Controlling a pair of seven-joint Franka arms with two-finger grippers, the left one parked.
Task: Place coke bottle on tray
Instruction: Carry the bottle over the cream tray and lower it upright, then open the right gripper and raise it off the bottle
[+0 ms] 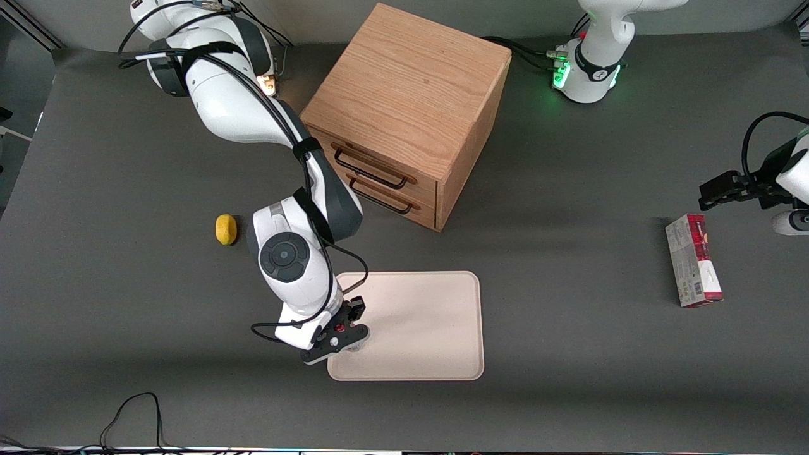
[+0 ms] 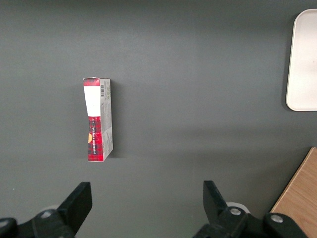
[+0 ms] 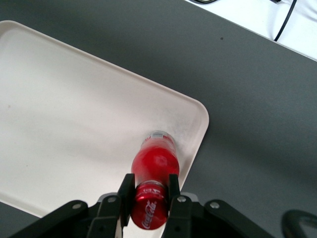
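Note:
The red coke bottle [image 3: 154, 166] stands upright in my gripper [image 3: 150, 191], whose fingers [image 3: 126, 189] clamp its neck just under the red cap. Its clear base rests on or just above the pale beige tray [image 3: 74, 114], near the tray's corner. In the front view the gripper [image 1: 341, 332] hangs over the tray [image 1: 423, 322] at the corner nearest the camera on the working arm's end. Only a glimpse of the bottle [image 1: 340, 327] shows there under the hand.
A wooden drawer cabinet [image 1: 407, 114] stands farther from the camera than the tray. A yellow lemon [image 1: 225, 229] lies beside the arm. A red-and-white carton [image 1: 693, 259] lies toward the parked arm's end, also in the left wrist view [image 2: 98, 120]. A cable [image 1: 133, 411] lies near the table's front edge.

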